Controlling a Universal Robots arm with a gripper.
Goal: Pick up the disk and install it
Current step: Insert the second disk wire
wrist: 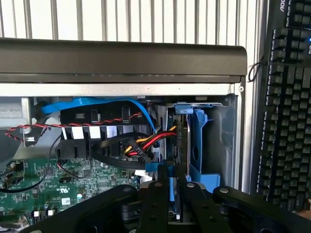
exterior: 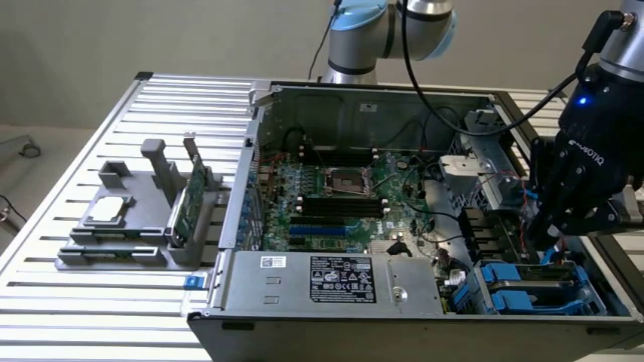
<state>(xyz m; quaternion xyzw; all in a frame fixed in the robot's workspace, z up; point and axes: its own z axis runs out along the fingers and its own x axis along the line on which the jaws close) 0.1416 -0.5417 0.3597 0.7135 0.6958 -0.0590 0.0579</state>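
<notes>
The claw [wrist: 170, 187] is closed on the near edge of the disk [wrist: 186, 145], its fingers [wrist: 154, 204] pinched together. The disk stands on edge in its blue carrier, inside the bay [exterior: 533, 290] at the case's [exterior: 403, 320] near corner on the exterior view's right. Red and yellow cables [wrist: 146, 141] lie just beside it. A keyboard [wrist: 284, 102] sits outside the case.

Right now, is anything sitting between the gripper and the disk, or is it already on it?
Nothing visible stands between them. In the wrist view the gripper closes around the edge of the disk, which stands upright in its blue carrier inside the drive bay. The red and yellow cables lie beside it, not across it.
</notes>
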